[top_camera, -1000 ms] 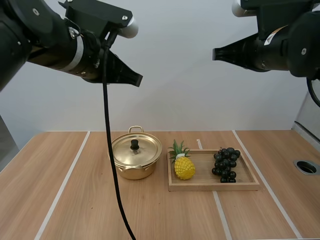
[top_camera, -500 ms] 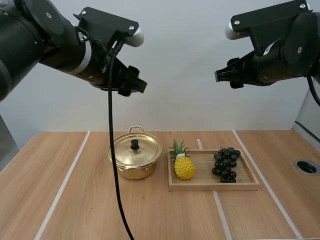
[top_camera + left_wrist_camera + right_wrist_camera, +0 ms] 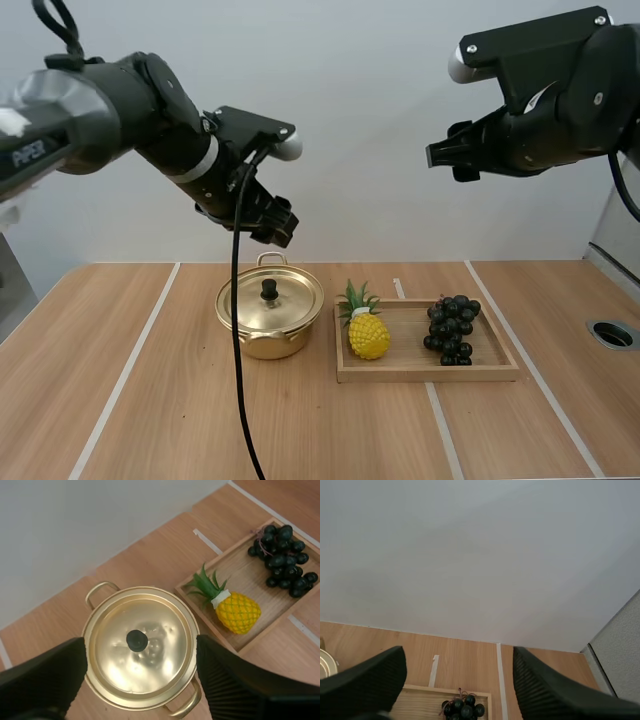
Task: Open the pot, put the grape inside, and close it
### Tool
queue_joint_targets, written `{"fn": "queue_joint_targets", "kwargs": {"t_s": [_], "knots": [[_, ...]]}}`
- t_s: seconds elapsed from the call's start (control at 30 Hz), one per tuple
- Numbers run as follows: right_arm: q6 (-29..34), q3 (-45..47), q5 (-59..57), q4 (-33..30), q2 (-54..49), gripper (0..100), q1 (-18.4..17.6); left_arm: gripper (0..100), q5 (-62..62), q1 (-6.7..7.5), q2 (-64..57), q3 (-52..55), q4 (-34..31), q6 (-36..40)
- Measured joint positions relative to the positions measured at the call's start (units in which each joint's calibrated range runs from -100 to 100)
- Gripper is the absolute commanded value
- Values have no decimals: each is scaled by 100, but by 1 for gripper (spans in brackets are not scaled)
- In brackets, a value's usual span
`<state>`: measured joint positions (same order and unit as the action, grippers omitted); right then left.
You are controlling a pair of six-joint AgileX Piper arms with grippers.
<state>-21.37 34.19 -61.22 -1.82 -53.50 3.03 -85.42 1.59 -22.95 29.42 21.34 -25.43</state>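
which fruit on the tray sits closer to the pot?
The yellow pineapple, at the wooden tray's end beside the gold pot; the dark grapes lie at the far end.

Left arm angles forward and down, left gripper spread wide, fingers apart; right arm sits high, right gripper level, pointing inward, fingers also apart.

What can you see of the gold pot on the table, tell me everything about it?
The shiny gold-coloured metal pot stands upright on the wooden table, its round lid seated on it, with a black knob at the centre. Two loop handles stick out at opposite sides. It sits beside the wooden tray, apart from it. My left hand hovers open above it, touching nothing.
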Motion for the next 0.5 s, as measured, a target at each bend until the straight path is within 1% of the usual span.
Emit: {"fn": "queue_joint_targets", "kwargs": {"t_s": [0.13,0.2,0.27,0.5], "knots": [[-58,0,-79,103,0,100,0,100,60,221,565,0,-506,177],[-58,0,-121,103,0,100,0,100,231,285,780,0,-763,302],[-65,0,-121,103,0,100,0,100,360,313,1006,0,-897,368],[-68,0,-121,115,0,100,0,100,1047,313,1721,0,-1081,390]]}}
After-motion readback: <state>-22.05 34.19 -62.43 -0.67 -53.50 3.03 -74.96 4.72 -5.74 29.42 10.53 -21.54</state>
